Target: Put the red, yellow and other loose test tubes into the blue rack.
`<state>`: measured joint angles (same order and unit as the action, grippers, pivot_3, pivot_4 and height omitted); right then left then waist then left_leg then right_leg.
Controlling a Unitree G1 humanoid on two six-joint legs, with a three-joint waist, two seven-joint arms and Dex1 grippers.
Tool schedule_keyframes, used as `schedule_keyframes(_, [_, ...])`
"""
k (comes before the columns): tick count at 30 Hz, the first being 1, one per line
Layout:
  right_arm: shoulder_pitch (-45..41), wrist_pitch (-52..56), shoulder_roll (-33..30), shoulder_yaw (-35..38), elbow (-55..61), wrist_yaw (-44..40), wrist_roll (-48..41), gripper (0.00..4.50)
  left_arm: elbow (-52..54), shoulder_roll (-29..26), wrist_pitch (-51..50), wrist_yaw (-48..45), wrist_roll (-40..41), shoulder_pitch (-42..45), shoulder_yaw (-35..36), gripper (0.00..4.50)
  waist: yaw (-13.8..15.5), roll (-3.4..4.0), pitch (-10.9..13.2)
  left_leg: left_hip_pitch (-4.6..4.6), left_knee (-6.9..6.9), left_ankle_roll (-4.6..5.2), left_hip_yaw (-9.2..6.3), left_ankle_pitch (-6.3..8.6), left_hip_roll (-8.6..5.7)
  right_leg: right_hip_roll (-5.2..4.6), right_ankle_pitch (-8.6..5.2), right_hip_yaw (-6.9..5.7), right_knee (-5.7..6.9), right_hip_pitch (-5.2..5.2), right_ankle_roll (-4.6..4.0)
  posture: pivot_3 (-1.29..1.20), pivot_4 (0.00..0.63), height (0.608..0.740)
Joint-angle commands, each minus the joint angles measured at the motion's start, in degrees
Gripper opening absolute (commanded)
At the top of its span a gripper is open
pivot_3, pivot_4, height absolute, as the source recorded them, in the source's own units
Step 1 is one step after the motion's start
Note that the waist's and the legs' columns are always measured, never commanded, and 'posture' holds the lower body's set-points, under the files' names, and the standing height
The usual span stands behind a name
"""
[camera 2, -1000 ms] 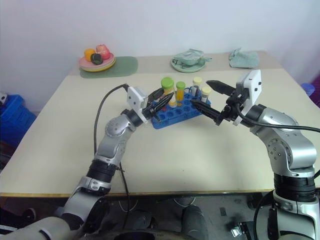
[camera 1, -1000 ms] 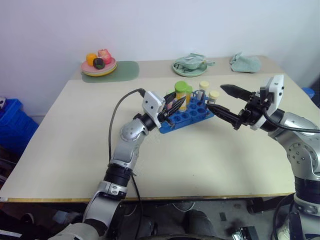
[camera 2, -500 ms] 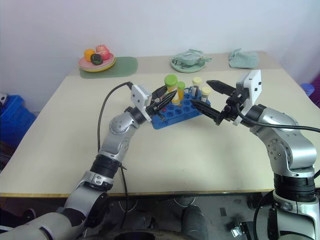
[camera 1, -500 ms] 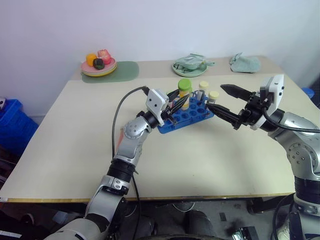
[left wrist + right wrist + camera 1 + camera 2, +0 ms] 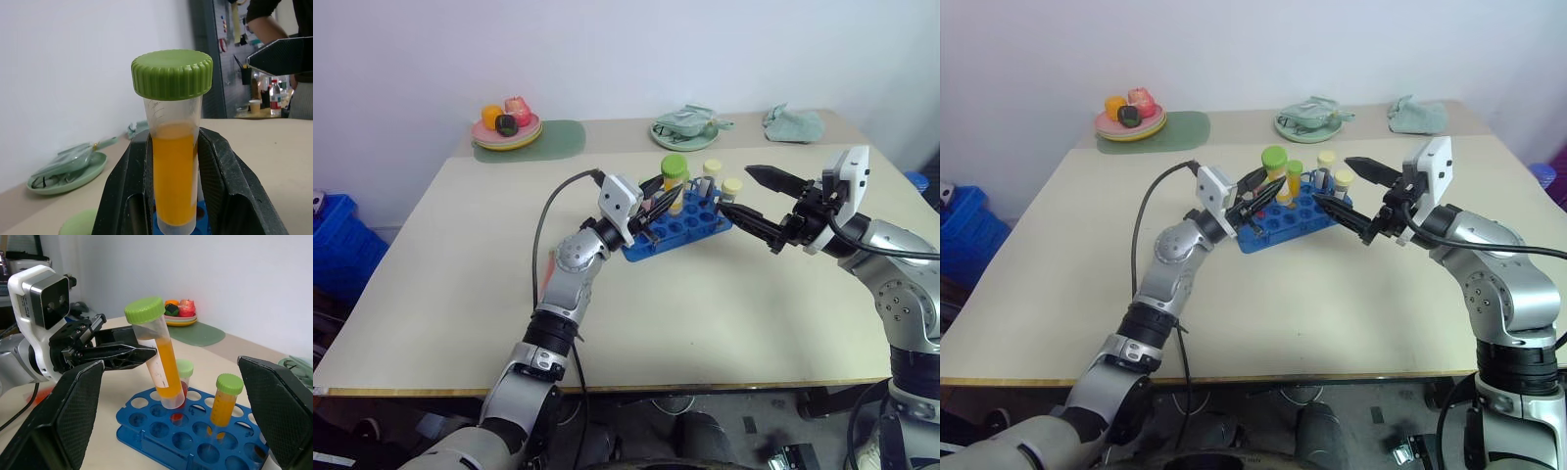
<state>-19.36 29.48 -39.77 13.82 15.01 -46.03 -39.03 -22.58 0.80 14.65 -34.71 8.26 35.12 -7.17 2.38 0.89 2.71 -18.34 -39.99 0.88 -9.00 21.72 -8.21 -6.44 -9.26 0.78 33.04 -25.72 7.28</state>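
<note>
A pale cream table (image 5: 460, 284) is seen against a white wall, with a plate of toy fruit (image 5: 507, 127) on a green mat (image 5: 558, 137) at the far edge, a green dish (image 5: 685, 125) and a crumpled cloth (image 5: 793, 122) further along. The blue rack (image 5: 680, 227) is set near the table's middle, with a green-capped yellow tube (image 5: 225, 404), a red tube (image 5: 182, 382) and two cream-capped tubes (image 5: 722, 188) standing in it. The left gripper (image 5: 658, 201) is clamped tight on the yellow-orange tube (image 5: 173, 161), which is held tilted with its base just over a rack hole. The right gripper (image 5: 752, 196) is spread wide beside the rack, nothing held.
</note>
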Motion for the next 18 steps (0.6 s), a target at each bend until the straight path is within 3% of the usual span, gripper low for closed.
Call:
schedule_keyframes(1, [-1.5,-0.6,0.1,0.8,1.4,0.0,-0.6,4.50,-0.9,0.8,2.3,0.5,0.4,2.5,0.5,0.72,0.0,0.00,0.0,0.00,0.00,0.00,0.00,0.00,0.00,0.00,0.00,0.00,0.00,0.00,0.00,0.00,0.000,0.740])
schedule_keyframes(10, [-2.1,-0.6,0.3,0.5,1.1,0.1,-0.4,4.50,-25.0,5.2,12.5,0.9,-1.4,14.0,1.5,0.72,0.0,-0.03,0.0,0.00,-0.01,0.00,0.03,0.00,-0.01,0.00,0.00,0.00,-0.06,0.01,0.00,0.00,0.000,0.740])
schedule_keyframes(11, [-2.0,-0.5,0.2,0.6,1.3,0.1,-0.5,4.50,-27.6,5.3,13.9,1.8,-2.1,15.1,1.5,0.72,0.0,-0.08,0.1,0.00,0.00,0.00,0.03,0.00,0.00,0.00,0.00,0.00,-0.06,0.01,0.00,0.00,0.150,0.740])
schedule_keyframes(13, [-1.7,-0.4,0.1,0.9,1.7,0.2,-0.6,4.50,-31.9,5.7,15.5,3.3,-2.2,16.8,2.4,0.72,-0.1,-0.43,1.9,0.16,-0.06,0.11,0.19,0.08,0.03,-0.06,-0.02,-0.02,0.02,0.11,-0.01,0.00,0.150,0.740])
schedule_keyframes(18, [-0.3,0.2,-0.2,1.8,3.2,0.9,-1.0,4.50,-41.2,6.5,19.2,7.7,-5.1,20.1,2.9,0.72,-0.2,-0.55,2.0,-0.13,-0.03,0.12,0.15,0.08,0.04,-0.03,-0.01,-0.02,0.15,-0.30,0.00,0.00,0.150,0.740])
